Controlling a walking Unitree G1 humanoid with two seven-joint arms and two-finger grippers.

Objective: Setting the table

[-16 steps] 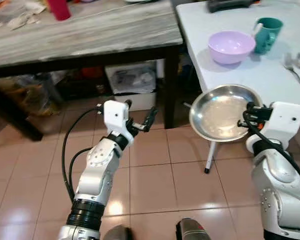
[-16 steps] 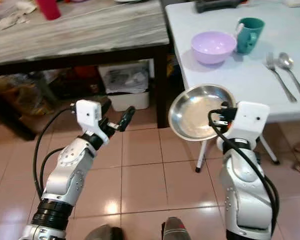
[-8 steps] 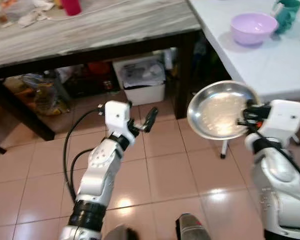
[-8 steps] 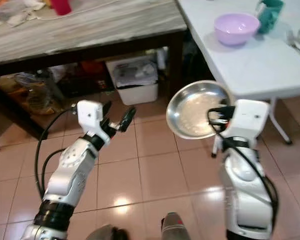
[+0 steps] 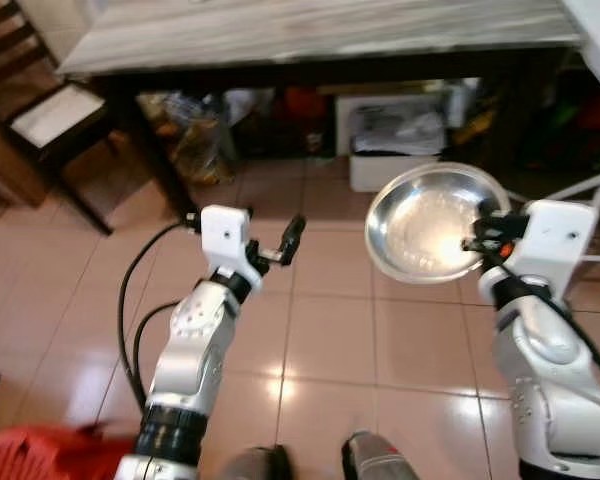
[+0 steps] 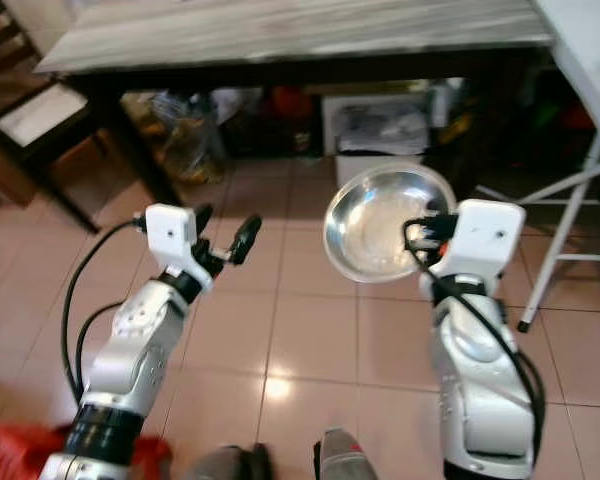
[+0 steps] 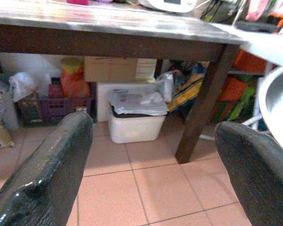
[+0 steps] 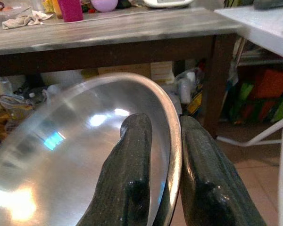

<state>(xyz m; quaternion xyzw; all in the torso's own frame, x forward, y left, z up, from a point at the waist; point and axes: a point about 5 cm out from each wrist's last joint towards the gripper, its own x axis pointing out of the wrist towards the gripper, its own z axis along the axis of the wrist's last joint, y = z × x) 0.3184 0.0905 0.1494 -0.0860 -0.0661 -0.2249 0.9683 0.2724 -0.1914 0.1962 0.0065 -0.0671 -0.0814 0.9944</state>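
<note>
A shiny steel plate, shallow and round with a rolled rim, is carried tilted in mid-air above the tiled floor, in front of the dark wooden table. The right gripper pinches only its rim, one finger inside and one outside. So slight a hold could let the smooth metal slip or swing. The left gripper hangs spread and empty beside it.

My head stereo pair looks steeply down at the tan tiled floor and dark-legged wooden table. My left wrist camera faces level under that table; my right wrist camera sits close against the round shiny steel bowl, also in head views.
</note>
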